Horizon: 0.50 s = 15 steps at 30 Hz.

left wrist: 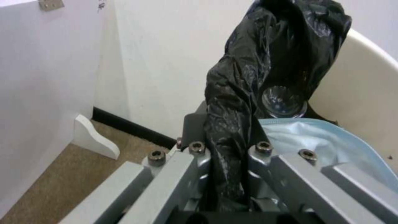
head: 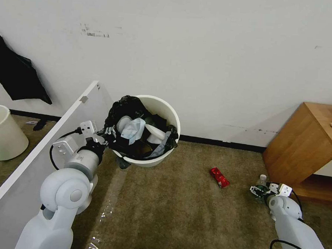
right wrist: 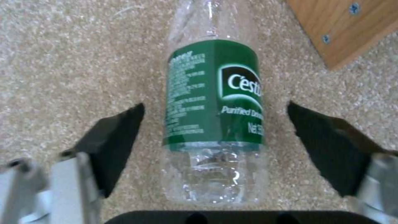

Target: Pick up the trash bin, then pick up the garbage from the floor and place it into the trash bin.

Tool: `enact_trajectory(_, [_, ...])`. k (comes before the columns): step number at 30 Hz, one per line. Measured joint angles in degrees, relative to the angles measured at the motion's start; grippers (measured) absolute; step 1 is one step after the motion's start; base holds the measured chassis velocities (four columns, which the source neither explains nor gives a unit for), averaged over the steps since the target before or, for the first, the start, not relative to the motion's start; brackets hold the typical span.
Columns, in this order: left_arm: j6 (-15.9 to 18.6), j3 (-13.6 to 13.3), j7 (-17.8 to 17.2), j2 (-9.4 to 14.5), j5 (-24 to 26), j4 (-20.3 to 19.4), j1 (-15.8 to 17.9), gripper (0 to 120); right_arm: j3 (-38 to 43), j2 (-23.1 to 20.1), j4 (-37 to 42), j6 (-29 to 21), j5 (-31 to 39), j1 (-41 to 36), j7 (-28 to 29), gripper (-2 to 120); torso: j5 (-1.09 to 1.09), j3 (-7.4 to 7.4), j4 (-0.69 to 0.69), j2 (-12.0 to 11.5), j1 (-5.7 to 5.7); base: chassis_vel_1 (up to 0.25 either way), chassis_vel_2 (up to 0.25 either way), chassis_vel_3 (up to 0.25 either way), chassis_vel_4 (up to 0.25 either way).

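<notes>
Trash bin: held off the floor at the left, by the far wall, with its black bag draped over the rim; tissues and other litter are seen inside.
Left tool: clamped shut on the bin's near-left rim, the bag pinched between the fingers, as seen from the left wrist.
Bottle: a clear plastic bottle with a green label, lying on the carpet at the right, just beside the wooden cabinet.
Right tool: spread wide and lowered over the bottle, which lies between the two black pads with a gap on each side, the label band roughly level with them.
Step in hand: the bottle is judged about to be gripped.
Doing it well: the tool should be kept centred across the label band and closed gently, since thin plastic may buckle or slip out; the pads should be brought low enough to reach the carpet.
Red packet: left on the carpet between bin and bottle, apart from both.
</notes>
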<state>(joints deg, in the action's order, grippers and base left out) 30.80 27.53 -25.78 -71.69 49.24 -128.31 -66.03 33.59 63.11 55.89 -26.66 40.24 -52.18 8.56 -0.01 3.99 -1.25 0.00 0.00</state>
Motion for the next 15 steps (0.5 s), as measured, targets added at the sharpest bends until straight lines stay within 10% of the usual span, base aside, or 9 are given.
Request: enact_trajectory(15, [-0.1, 0.1, 0.1, 0.2, -0.1, 0.3, 0.2, 5, 0.1, -0.9, -1.3, 1.4, -0.5, 0.2, -1.5, 33, 0.00, 0.00, 0.00, 0.0, 0.00, 0.000, 0.000, 0.000, 0.000])
